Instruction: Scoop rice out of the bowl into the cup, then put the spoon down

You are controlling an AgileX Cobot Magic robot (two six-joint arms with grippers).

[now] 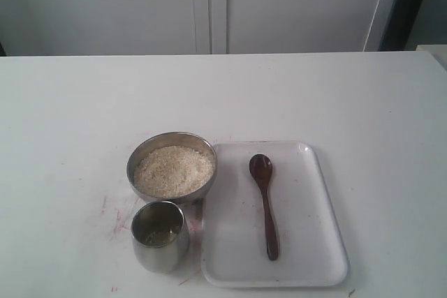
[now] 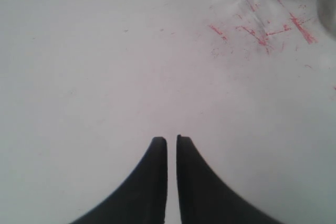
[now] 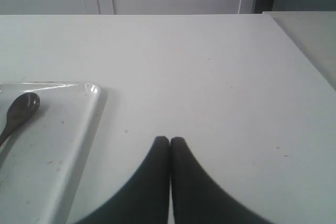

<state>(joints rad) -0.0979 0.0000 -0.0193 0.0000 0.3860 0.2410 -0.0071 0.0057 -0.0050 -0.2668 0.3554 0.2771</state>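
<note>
Spoon idle on the tray, both grippers empty.

Exterior view: the spoon (image 1: 266,204) lies on the white tray (image 1: 314,235), right of centre in the lower frame. Its long axis runs nearly up-down, head toward the top. The bowl (image 1: 171,135) of rice (image 1: 173,170) sits just left, with the cup (image 1: 160,256) below it. The spoon is probably light, stiff and smooth, best pinched mid-handle. Left wrist view: the left gripper (image 2: 171,140) is closed to a slit, holding nothing. Right wrist view: the right gripper (image 3: 169,140) is pressed together and empty.
</note>
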